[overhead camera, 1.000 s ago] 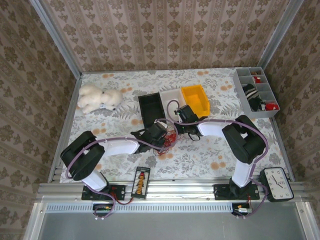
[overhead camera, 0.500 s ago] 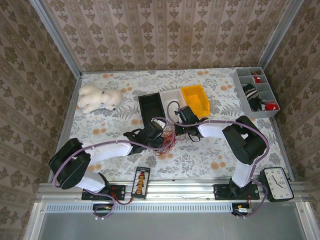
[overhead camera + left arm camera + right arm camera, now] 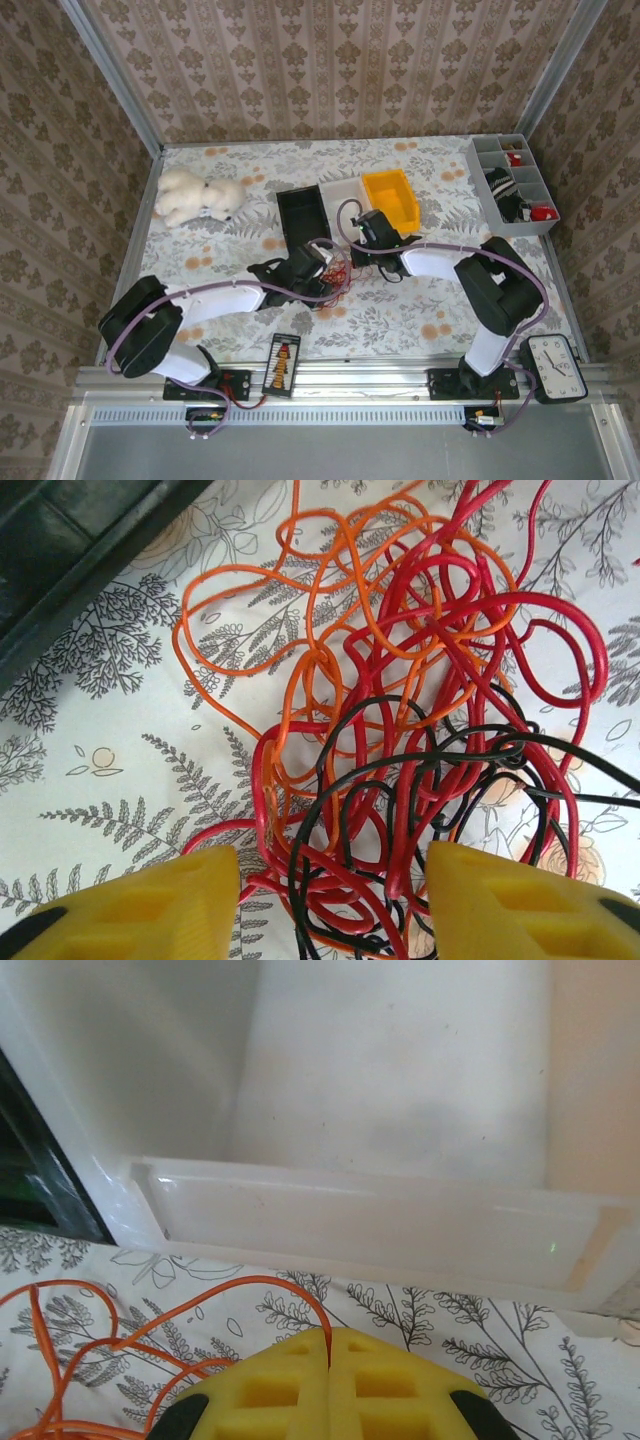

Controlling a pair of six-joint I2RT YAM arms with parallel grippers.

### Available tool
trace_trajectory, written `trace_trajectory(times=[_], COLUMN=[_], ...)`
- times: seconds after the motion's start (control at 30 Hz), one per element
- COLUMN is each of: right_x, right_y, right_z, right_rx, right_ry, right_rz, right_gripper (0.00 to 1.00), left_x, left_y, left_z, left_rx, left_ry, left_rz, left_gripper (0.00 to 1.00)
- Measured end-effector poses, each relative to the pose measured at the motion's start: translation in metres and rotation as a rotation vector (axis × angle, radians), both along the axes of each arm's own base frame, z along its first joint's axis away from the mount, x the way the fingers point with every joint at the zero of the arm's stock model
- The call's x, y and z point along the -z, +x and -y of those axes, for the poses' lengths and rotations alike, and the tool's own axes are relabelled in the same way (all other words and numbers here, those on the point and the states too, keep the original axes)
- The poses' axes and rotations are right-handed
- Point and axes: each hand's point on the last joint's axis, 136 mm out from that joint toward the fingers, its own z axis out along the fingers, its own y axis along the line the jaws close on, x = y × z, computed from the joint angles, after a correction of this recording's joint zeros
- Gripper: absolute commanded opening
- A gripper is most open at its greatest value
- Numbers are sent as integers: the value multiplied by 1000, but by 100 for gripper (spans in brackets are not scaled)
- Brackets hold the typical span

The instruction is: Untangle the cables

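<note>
- Left gripper [image 3: 330, 905]: parted, yellow pads [image 3: 140, 910] at 7 and 5 o'clock of its wrist view, nothing clamped, with the lowest loops of the thin red, orange and black cables [image 3: 400, 710] lying between them.
- Right gripper [image 3: 328, 1375]: pressed shut, pinching a single orange strand of the cables that enters the seam from 12 o'clock.
- Up close from the left wrist: colours told apart, with orange loops toward 11 o'clock, red through the middle and black low toward 6 o'clock. All spread on the floral tablecloth [image 3: 100, 780], with a corner of the long black plastic tray [image 3: 70, 540] at 10 o'clock, clear of the strands.
- Up close from the right wrist: translucent white plastic bin [image 3: 380, 1210] across 12 o'clock, near the fingertips, and loose orange loops at 8 o'clock.
- From above: cables reduced to a small reddish knot mid-table between the two grippers, colours and strands not separable.
- Also from above: yellow plastic bin [image 3: 390, 198] at 1 o'clock of the knot, white plush toy [image 3: 195, 195] at 10 o'clock, grey compartment organiser [image 3: 512, 180] at 2 o'clock, white-faced clock [image 3: 555, 367] at 4 o'clock.
</note>
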Motion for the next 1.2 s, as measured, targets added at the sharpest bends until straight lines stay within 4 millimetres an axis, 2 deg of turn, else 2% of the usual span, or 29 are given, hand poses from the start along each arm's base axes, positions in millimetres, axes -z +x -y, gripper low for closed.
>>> trace_trajectory(times=[0.07,0.3,0.43,0.53,0.67,0.8,0.87,1.03,1.2], right_x=[-6,-29,-51,-69,-87,-99,-103,-104,-105], right_y=[0,-3,5,12,20,21,20,16,11], right_z=[1,10,27,52,102,157,178,218,254], right_rx=[5,39,100,186,356,535,604,737,854], right_ry=[7,28,22,11,3,7,11,29,40], right_rz=[13,71,135,183,223,244,248,239,237], right_gripper=[0,0,0,0,0,0,0,0,0], left_x=[2,18,20,18,18,24,28,27,27], left_y=[0,10,21,28,34,33,31,32,37], left_z=[1,-8,-10,-12,-19,-31,-37,-41,-56], left_rx=[3,-61,-105,-140,-182,-218,-234,-270,-350], left_ry=[3,31,18,5,-3,8,16,7,20], left_rz=[-5,-24,-14,-3,12,10,5,8,25], left_gripper=[42,13,12,12,12,12,11,7,0])
